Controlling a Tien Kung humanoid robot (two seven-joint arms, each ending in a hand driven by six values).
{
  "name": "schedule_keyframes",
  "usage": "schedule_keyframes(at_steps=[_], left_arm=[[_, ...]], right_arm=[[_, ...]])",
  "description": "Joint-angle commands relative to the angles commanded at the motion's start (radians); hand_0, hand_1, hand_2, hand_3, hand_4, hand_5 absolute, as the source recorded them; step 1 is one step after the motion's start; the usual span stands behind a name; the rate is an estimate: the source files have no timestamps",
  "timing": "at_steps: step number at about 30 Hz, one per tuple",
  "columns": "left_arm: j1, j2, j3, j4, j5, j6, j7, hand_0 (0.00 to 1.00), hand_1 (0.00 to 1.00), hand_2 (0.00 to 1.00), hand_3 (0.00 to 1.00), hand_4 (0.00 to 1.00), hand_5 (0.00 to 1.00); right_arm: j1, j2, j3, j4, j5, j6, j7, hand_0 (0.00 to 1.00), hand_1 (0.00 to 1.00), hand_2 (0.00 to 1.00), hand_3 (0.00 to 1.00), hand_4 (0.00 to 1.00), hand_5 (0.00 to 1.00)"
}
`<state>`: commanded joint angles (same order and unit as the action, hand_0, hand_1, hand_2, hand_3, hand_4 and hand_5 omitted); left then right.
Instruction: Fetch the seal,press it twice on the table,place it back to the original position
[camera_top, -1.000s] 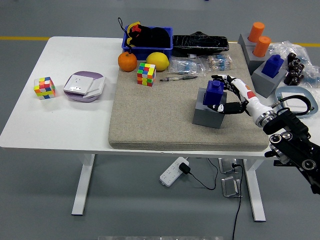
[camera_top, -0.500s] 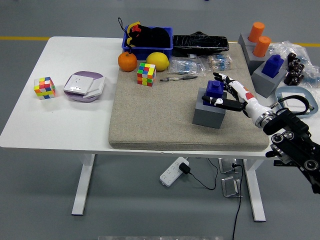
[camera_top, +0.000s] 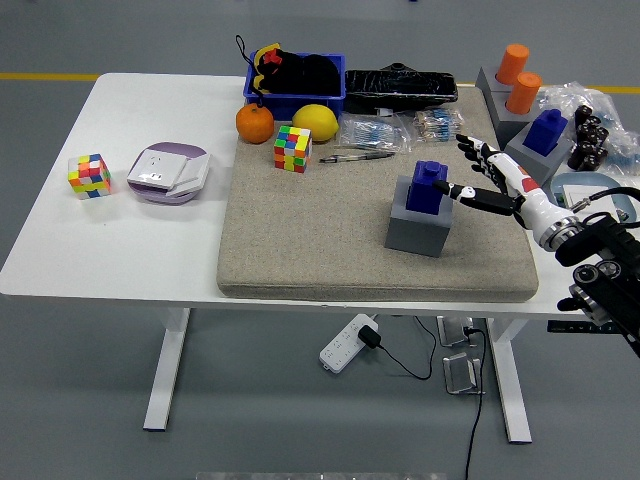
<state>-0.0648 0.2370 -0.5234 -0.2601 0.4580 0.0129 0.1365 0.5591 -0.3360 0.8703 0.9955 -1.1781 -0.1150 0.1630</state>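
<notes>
A blue seal (camera_top: 427, 187) stands upright in a grey block holder (camera_top: 418, 222) on the beige mat (camera_top: 300, 240). My right hand (camera_top: 482, 175) is just right of the seal, fingers spread, holding nothing and clear of it. A second blue seal (camera_top: 547, 130) sits in another grey holder (camera_top: 533, 160) at the right. My left arm is out of view.
Two orange seals (camera_top: 518, 78) stand in a grey holder at the back right. A blue bin (camera_top: 296, 85), an orange (camera_top: 254, 123), a lemon (camera_top: 315, 122), a colour cube (camera_top: 292, 148) and a pen (camera_top: 356, 156) lie along the mat's far side. A second cube (camera_top: 88, 175) and a purple-white box (camera_top: 168, 172) sit left.
My right hand let go of the blue seal, opened its fingers and drew back to the right. The seal stays in its grey holder.
</notes>
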Motion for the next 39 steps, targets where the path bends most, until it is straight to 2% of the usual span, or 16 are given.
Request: schedule_keyframes(at_steps=[5,19,22,23,28,29,34,35,39], left_arm=[[-0.001,0.004,-0.009,-0.002,0.006,0.002,-0.001,0.719,0.693,0.682,0.72,0.645,0.236],[0.004,0.008,-0.012,-0.001,0.013,0.002,0.0,0.719,0.693,0.682,0.72,0.646,0.238],[0.005,0.01,-0.012,-0.001,0.014,0.002,0.0,0.719,0.693,0.682,0.72,0.646,0.238],[0.005,0.01,-0.012,-0.001,0.015,0.002,0.0,0.719,0.693,0.683,0.721,0.645,0.236],[0.009,0.008,-0.008,-0.001,0.013,0.002,0.001,0.719,0.693,0.683,0.721,0.645,0.236],[0.01,0.007,-0.009,-0.001,0.014,0.003,0.0,0.719,0.693,0.683,0.72,0.645,0.238],[0.005,0.007,-0.017,-0.002,0.017,0.004,-0.001,0.719,0.693,0.683,0.72,0.645,0.238],[0.005,0.006,-0.019,-0.002,0.018,0.004,-0.002,0.719,0.693,0.683,0.721,0.644,0.235],[0.008,0.003,-0.011,0.001,0.01,0.002,0.0,0.719,0.693,0.683,0.721,0.644,0.235]], right_arm=[[-0.029,-0.034,0.053,0.002,-0.011,0.004,-0.006,0.998,0.998,0.998,0.998,0.998,0.559],[-0.153,-0.085,0.266,0.051,0.005,0.013,-0.023,0.998,0.969,0.955,0.977,0.998,0.507],[-0.178,-0.09,0.309,0.07,0.009,0.014,-0.032,0.998,0.969,0.955,0.977,0.998,0.507],[-0.185,-0.091,0.323,0.077,0.006,0.014,-0.035,0.99,0.934,0.913,0.891,0.998,0.441],[-0.213,-0.092,0.375,0.097,-0.004,0.01,-0.046,0.99,0.934,0.913,0.891,0.998,0.441],[-0.22,-0.091,0.387,0.1,-0.008,0.009,-0.05,0.95,0.891,0.864,0.843,0.992,0.387],[-0.243,-0.087,0.432,0.12,-0.021,0.006,-0.073,0.95,0.891,0.864,0.843,0.992,0.387],[-0.247,-0.085,0.439,0.125,-0.024,0.007,-0.076,0.924,0.869,0.844,0.826,0.947,0.335],[-0.253,-0.077,0.465,0.142,-0.036,0.01,-0.083,0.924,0.869,0.844,0.826,0.947,0.335]])
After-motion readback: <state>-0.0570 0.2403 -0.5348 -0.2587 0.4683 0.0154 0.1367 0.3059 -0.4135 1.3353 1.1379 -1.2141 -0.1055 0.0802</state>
